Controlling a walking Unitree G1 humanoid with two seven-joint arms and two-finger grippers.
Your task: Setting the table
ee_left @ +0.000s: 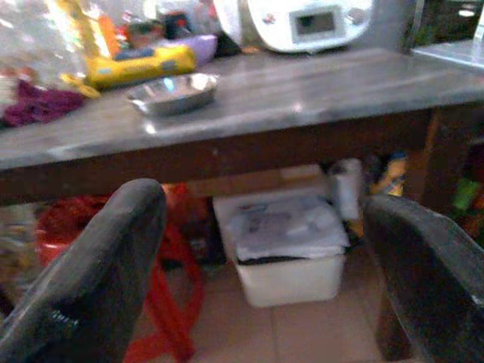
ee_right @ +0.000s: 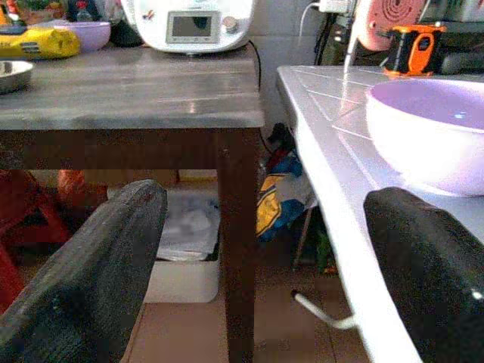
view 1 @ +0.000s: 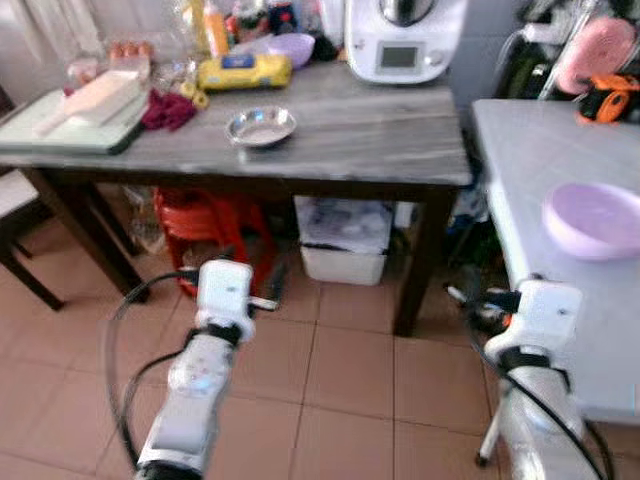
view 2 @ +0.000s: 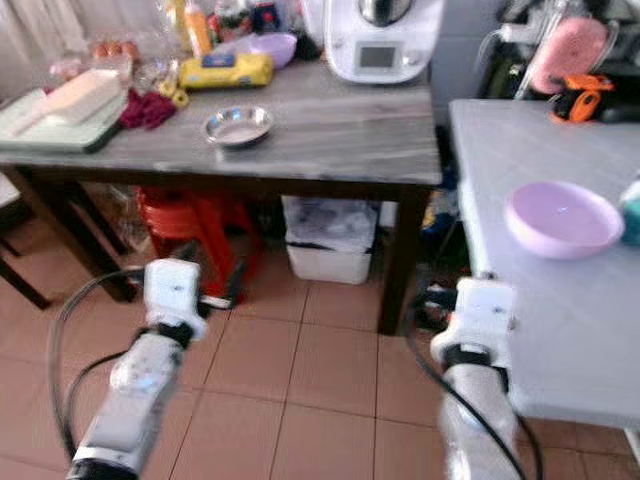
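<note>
Both grippers hung at about table height over the tiled floor, fingers spread and holding nothing.

The right gripper point(ee_right: 265, 287) was a little above the edge of the white table point(view 1: 540, 190), just short of the lilac bowl point(view 1: 593, 219) on it. The left gripper point(ee_left: 265, 280) faced the dark wooden table point(view 1: 340, 140) from slightly above the height of its top, apart from the one steel dish point(view 1: 261, 126) near its front edge. A second lilac bowl point(view 1: 291, 47) stood at the back beside one white kitchen machine point(view 1: 405, 38): two bowls, one dish.
</note>
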